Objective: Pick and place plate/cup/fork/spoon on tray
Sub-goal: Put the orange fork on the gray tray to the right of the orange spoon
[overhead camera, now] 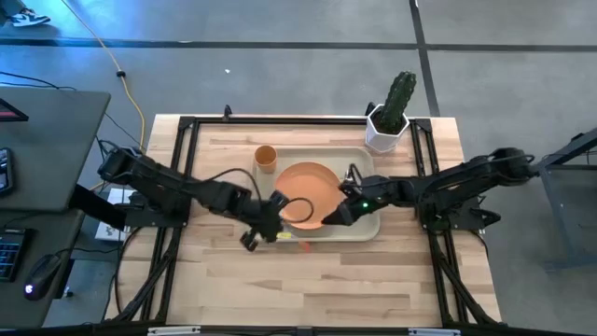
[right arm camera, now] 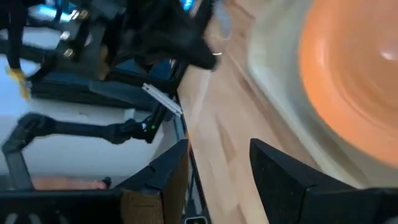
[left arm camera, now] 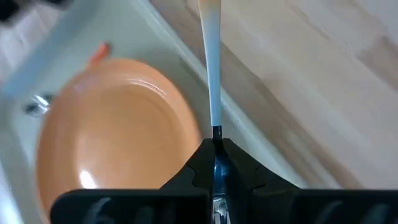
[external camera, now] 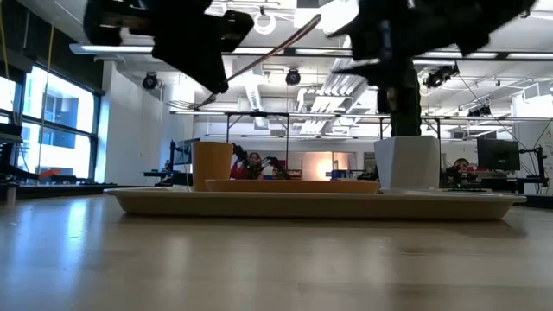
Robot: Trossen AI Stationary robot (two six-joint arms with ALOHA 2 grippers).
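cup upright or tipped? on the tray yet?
Upright and on the tray. The cup stands vertical in the low view, and the high view shows its open mouth at the tray's far left corner, beside the plate.

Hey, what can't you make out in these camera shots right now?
Left wrist view: the left gripper hides the head of the held utensil, so fork or spoon is unclear.
Same view: the plate covers part of a second utensil on the tray.
Low view: the top edge cuts off both arms.
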